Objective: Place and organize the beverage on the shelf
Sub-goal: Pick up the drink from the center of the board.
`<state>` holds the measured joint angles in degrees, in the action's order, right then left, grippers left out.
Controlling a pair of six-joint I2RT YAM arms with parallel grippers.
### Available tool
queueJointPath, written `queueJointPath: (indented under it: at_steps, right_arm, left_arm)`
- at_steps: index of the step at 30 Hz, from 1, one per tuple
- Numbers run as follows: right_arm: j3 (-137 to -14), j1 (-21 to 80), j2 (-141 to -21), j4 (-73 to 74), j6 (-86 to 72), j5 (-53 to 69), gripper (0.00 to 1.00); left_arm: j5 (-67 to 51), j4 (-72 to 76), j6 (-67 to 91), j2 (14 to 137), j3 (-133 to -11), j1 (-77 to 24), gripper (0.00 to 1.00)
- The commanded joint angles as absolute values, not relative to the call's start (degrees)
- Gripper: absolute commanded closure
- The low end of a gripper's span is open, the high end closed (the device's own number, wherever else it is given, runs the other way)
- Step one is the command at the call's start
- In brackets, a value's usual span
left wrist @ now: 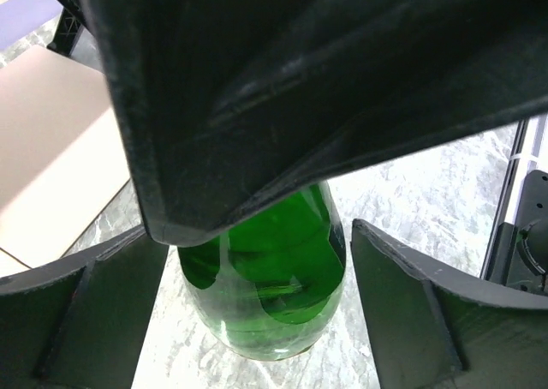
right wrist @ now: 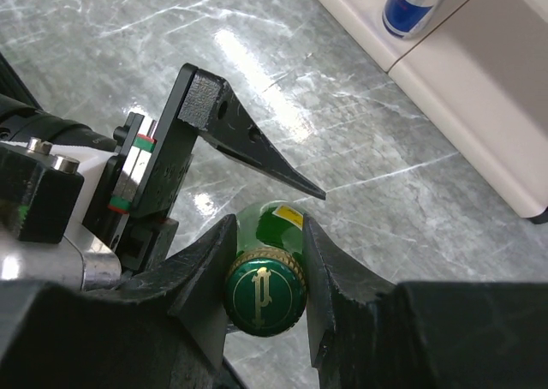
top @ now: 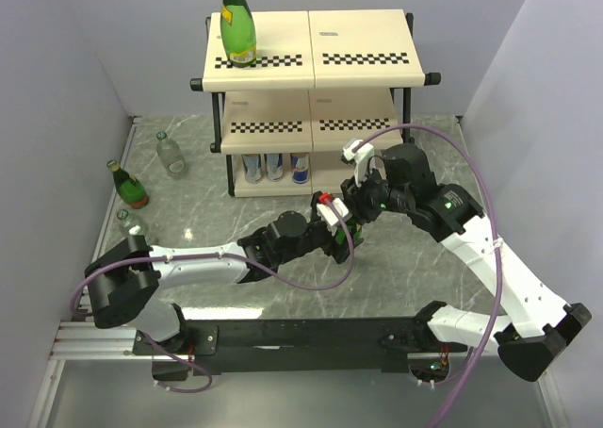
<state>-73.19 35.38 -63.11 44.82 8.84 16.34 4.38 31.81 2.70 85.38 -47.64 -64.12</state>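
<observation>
Seen from above, the green bottle (right wrist: 261, 296) is all but hidden between the two grippers, in front of the right half of the shelf (top: 363, 32). The right gripper (right wrist: 267, 267) clamps its neck just under the cap. The left gripper (left wrist: 257, 239) straddles its body, fingers spread with slim gaps either side, though a dark slab (left wrist: 325, 89) blocks the bottle's upper part. A can (right wrist: 411, 3) on the shelf's lowest board is cut off by the frame. Marble table (right wrist: 360, 132) shows between bottle and shelf.
</observation>
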Motion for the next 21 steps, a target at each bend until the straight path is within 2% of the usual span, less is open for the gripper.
queueJointPath:
  at_steps: [1,9,12,13,14,16,20,21]
  right_arm:
    - [-76.9,35.9,-61.3,38.6,8.9,16.2,1.0]
    - [-76.9,36.1,-61.5,38.3,8.9,15.8,1.0]
    - [-76.9,36.0,-61.7,38.2,8.8,15.9,1.0]
    - [-76.9,36.1,-61.6,38.1,8.7,15.9,1.0]
    - [-76.8,36.0,-61.6,38.1,8.7,15.9,1.0]
    - [-76.6,36.0,-61.5,38.0,8.6,15.8,1.0]
    - [-76.3,36.0,-61.5,37.9,8.7,16.0,1.0]
    - [-76.3,36.0,-61.5,38.1,8.8,16.0,0.97]
  left_arm:
    - [5.1,31.8,1.9,85.7,-50.6,-64.5,0.1]
    - [4.9,29.4,2.4,86.5,-52.4,-64.4,0.24]
    - [4.2,28.6,2.2,86.7,-52.8,-64.4,0.41]
    - [4.2,28.4,2.4,86.7,-53.0,-64.4,0.61]
    - [4.2,28.0,2.5,86.7,-53.2,-64.5,0.71]
    - [4.7,27.8,2.9,86.3,-53.3,-64.4,0.99]
    - [5.1,29.5,3.5,84.8,-51.9,-64.4,1.0]
    - [5.3,30.1,3.6,83.8,-50.9,-64.4,1.0]
